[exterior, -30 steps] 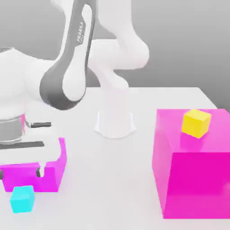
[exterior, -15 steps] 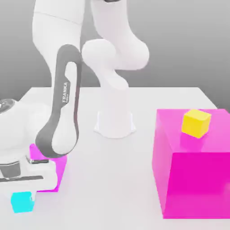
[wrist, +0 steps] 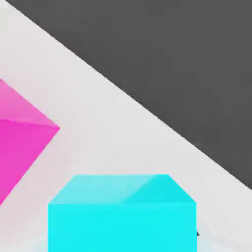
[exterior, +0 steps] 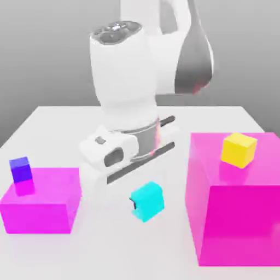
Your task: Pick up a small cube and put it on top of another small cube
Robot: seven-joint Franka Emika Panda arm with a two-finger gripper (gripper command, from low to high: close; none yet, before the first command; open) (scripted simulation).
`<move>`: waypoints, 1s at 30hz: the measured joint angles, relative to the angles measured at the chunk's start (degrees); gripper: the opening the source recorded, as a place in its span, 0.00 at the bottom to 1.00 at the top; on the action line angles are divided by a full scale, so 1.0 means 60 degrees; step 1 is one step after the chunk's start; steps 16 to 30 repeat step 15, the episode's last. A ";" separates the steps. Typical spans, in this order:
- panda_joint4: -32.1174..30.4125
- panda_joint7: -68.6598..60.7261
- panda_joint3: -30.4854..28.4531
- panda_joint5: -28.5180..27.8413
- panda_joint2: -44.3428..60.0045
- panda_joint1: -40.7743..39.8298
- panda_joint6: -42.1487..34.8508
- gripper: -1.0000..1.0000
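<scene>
The small cube [exterior: 147,201], plain cyan, hangs slightly tilted just above the white table between the two magenta blocks. My gripper [exterior: 145,203] is shut on it, reaching down from the white hand [exterior: 117,150] at the middle of the exterior view. A dark fingertip [exterior: 133,205] shows at the cube's left side. In the hand view the same small cube [wrist: 123,212] sits close under the camera. A small yellow cube [exterior: 239,150] rests on top of the large magenta block [exterior: 235,219] at the exterior view's right.
A low magenta block [exterior: 44,202] lies at the exterior view's left, with a small blue-purple cube [exterior: 21,169] on its far left corner. A magenta block [wrist: 17,142] appears beside the cube in the hand view. The table [exterior: 54,117] ends at a dark floor [wrist: 187,59].
The gripper came down over the cyan cube at the front left and shut on it. The arm then swung toward the exterior view's right and carried the cube to the middle, uncovering the blue-purple cube.
</scene>
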 joint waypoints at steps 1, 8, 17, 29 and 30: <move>0.0020 0.0069 0.0223 -0.0130 -0.0344 0.0165 -0.0341 0.00; -0.0016 0.0443 0.1931 -0.0913 -0.2503 0.1467 -0.2256 0.00; -0.0868 0.0473 0.2114 -0.0957 -0.2179 0.1537 -0.1066 1.00; -0.0868 0.0473 0.2114 -0.0957 -0.2179 0.1537 -0.1066 1.00; -0.0868 0.0473 0.2114 -0.0957 -0.2179 0.1537 -0.1066 1.00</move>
